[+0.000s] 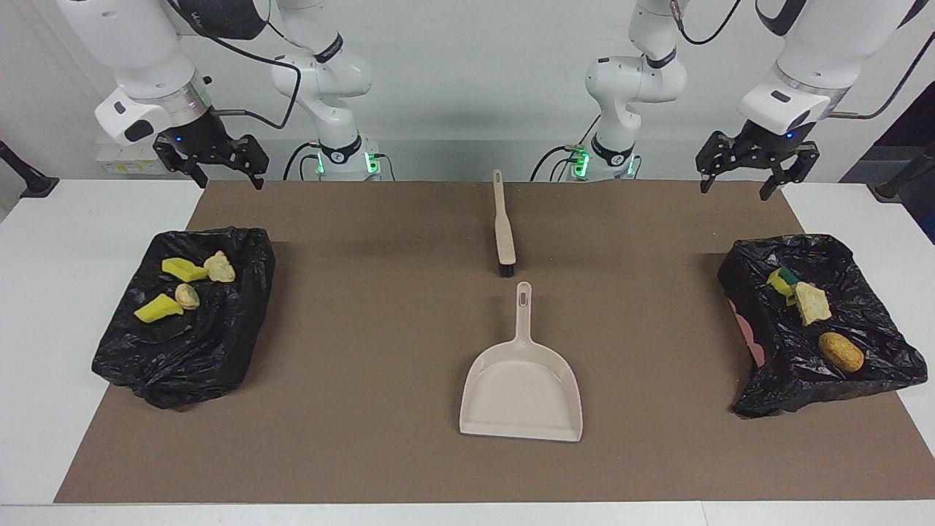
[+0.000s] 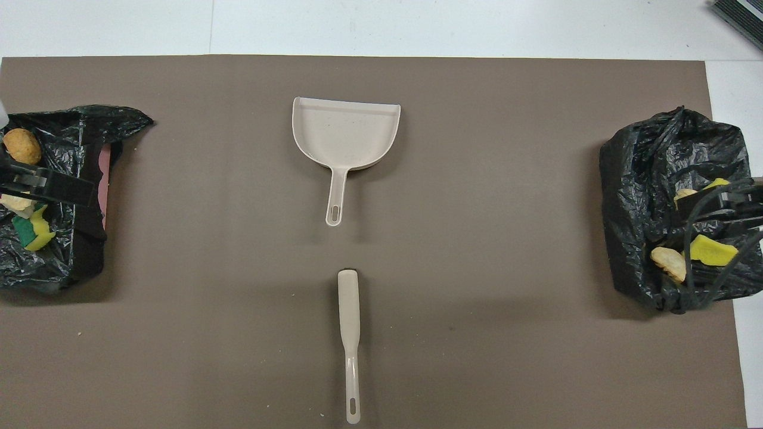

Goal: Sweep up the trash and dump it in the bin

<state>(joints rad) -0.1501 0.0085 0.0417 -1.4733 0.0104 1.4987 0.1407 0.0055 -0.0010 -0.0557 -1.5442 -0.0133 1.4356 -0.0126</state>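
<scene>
Both grippers (image 1: 750,162) (image 1: 210,157) apparently open, partly cropped overhead.

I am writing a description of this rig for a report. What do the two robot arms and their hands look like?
Both arms are glossy white with rounded segments and dark grey joint caps. Black cables loop along them, and green lights glow at the bases. The left hand and the right hand are black two-finger units below a silver ring, one showing a small blue light.

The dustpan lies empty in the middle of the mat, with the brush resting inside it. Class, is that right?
Not quite. The dustpan is empty and mid-mat, but the brush lies on the mat nearer to the robots, just clear of the dustpan's handle. The facing view shows the gap.
</scene>
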